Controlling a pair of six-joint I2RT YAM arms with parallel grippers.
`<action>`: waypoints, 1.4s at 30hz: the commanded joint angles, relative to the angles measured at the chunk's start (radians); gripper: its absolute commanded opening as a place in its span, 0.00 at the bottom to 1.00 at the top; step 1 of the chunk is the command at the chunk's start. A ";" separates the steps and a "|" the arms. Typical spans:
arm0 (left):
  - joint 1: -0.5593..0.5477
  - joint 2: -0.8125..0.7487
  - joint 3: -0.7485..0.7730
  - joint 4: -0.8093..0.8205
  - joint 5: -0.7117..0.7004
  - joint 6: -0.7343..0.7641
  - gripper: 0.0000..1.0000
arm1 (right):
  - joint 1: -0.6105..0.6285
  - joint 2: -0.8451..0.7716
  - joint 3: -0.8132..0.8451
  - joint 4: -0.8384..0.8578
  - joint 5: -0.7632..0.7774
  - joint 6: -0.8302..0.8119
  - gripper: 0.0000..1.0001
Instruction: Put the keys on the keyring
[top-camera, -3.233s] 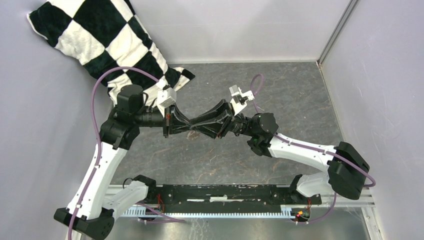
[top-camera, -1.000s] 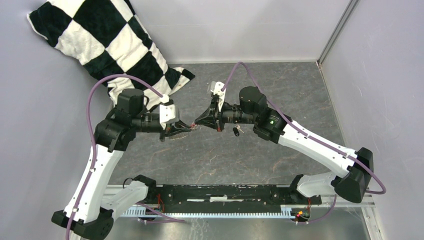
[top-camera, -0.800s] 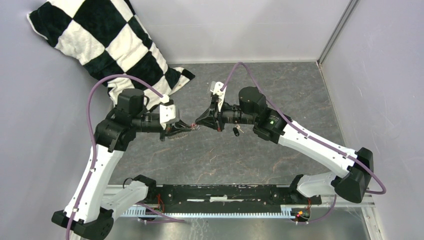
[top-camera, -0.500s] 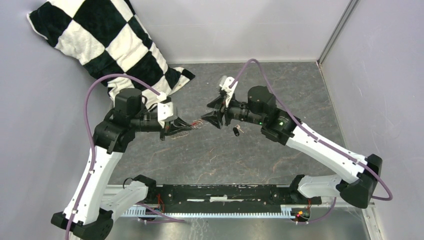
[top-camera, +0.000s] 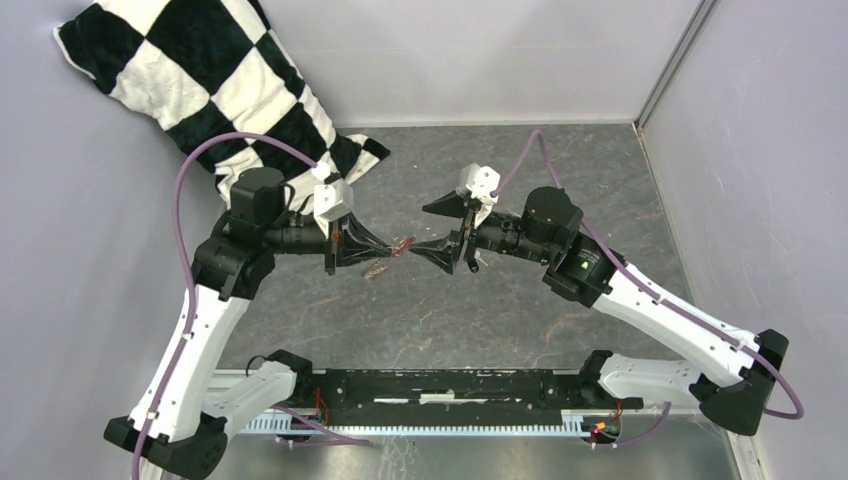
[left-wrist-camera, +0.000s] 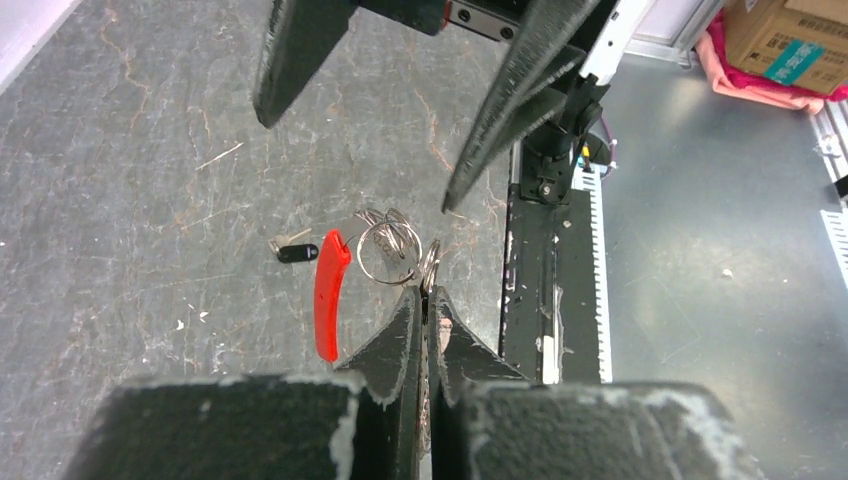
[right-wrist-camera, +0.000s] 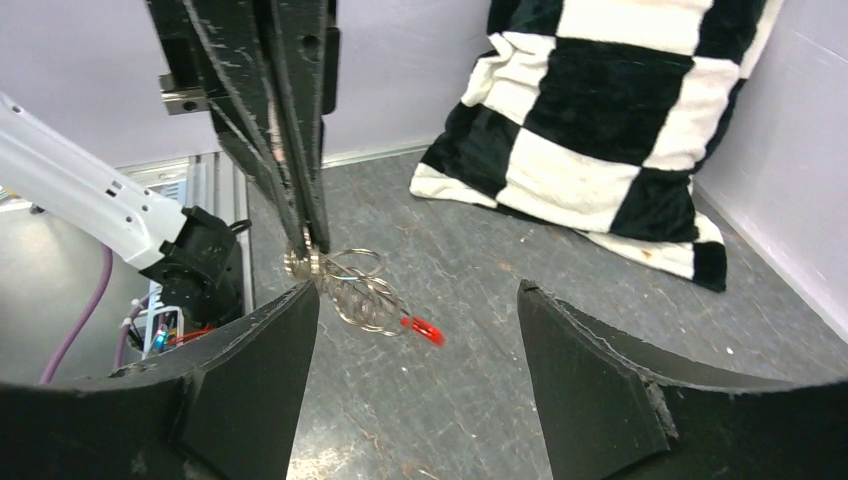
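You are looking at a bench (top-camera: 600, 180) topped in a dark grey, stone-patterned sheet with pale veins and a few light scuffs. Pale lilac-grey walls close it in: a back wall (top-camera: 480, 60), a left wall (top-camera: 60, 250) and a right wall (top-camera: 770, 150). A slim metal post (top-camera: 672, 65) runs up the far right corner. In your far left corner a black-and-white chequered plush cushion (top-camera: 190, 80) leans against the walls, its lower end lying on the bench. Along the near edge you have a black rail (top-camera: 450, 385) and, nearer still, bare metal sheet (top-camera: 470, 455). The left wrist view shows more beyond that edge: a cardboard box (left-wrist-camera: 790, 45) with pink cloth (left-wrist-camera: 730, 75) against it. The light is soft and even, with only faint shadows.
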 joint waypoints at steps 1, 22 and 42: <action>-0.003 0.002 0.001 0.098 0.041 -0.130 0.02 | 0.011 0.019 0.002 0.068 -0.039 -0.012 0.79; -0.004 -0.047 -0.025 0.096 0.084 -0.086 0.02 | 0.019 0.044 -0.037 0.156 0.064 0.082 0.01; -0.004 -0.031 -0.005 0.101 0.091 -0.090 0.37 | 0.019 0.046 -0.036 0.137 0.076 0.139 0.01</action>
